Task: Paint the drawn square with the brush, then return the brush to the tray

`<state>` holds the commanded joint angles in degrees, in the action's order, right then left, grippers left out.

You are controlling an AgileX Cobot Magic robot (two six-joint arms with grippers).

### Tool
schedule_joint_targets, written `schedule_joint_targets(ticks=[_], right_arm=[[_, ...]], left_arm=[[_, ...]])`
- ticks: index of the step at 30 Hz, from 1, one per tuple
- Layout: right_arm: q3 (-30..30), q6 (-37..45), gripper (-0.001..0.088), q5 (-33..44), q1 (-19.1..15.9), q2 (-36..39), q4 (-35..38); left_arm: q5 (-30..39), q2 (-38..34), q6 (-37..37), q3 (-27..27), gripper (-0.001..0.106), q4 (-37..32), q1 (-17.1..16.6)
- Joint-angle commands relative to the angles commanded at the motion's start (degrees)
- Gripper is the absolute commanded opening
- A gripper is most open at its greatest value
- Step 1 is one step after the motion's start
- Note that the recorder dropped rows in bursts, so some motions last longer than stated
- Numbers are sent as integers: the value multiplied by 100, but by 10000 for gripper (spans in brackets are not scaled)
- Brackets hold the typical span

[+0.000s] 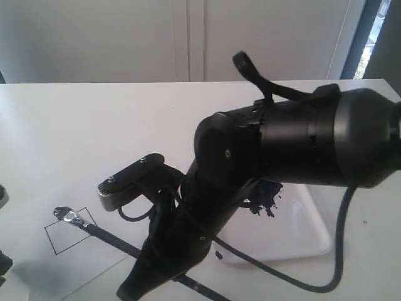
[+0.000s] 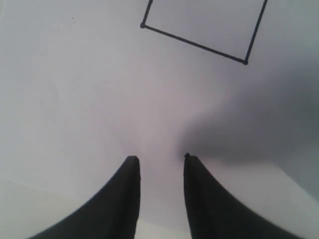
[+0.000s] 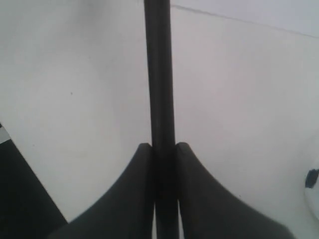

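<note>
Bulky and black, the right arm (image 1: pixel 313 144) fills the near right of the exterior view, its wrist angling down toward the near edge at the centre. From under it the brush (image 1: pixel 106 236) runs out to the left as a thin black stick. Its silver ferrule and dark bristles hang in the air over the drawn square (image 1: pixel 66 238), a small tilted outline at the near left of the white table (image 1: pixel 94 125). Apart from the spot under the bristles, the inside of the square looks white. Right of the arm and partly hidden by it sits the tray (image 1: pixel 307 232), glossy white with a raised rim, and a navy paint blotch (image 1: pixel 263 202) shows on it just beside the arm. In the left wrist view, the left gripper (image 2: pixel 159 158) hangs over a pale surface with its two dark fingers spread and nothing between them. Part of the square's black outline lies beyond the fingertips, its inside bare. In the right wrist view, the right gripper (image 3: pixel 163 145) has its fingers pressed against both sides of the brush's black handle, clamping it. The handle runs straight away from them over the white surface. A small blue fleck (image 3: pixel 311 177) at the frame's edge may be paint on the tray, though too little of it shows to be sure.
</note>
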<state>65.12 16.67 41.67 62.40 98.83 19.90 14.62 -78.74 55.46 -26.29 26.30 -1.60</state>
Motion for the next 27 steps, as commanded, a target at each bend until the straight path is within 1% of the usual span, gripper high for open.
schedule_joint_targets(ticks=[8,13,15,20,22,25,27], right_arm=[[360,-226,0,-141,195,623,-34],[479,-414,0,-169,215,716,-135],[482,-549,0,-169,215,716,-269],[482,-805,0,-108,215,736,-522],[482,-805,0,-82,215,756,-522],[482,-814,0,-106,215,755,-522],[482,-1008,0,-94,215,755,-640]], left_arm=[[-81,-18,0,-11,367,107,0],[-152,-290,0,-11,367,187,10],[-152,-431,14,-23,367,188,105],[-380,-730,185,-58,367,188,555],[-408,-806,185,-58,367,188,629],[-408,-873,185,-58,367,188,639],[-439,-872,185,-58,367,188,639]])
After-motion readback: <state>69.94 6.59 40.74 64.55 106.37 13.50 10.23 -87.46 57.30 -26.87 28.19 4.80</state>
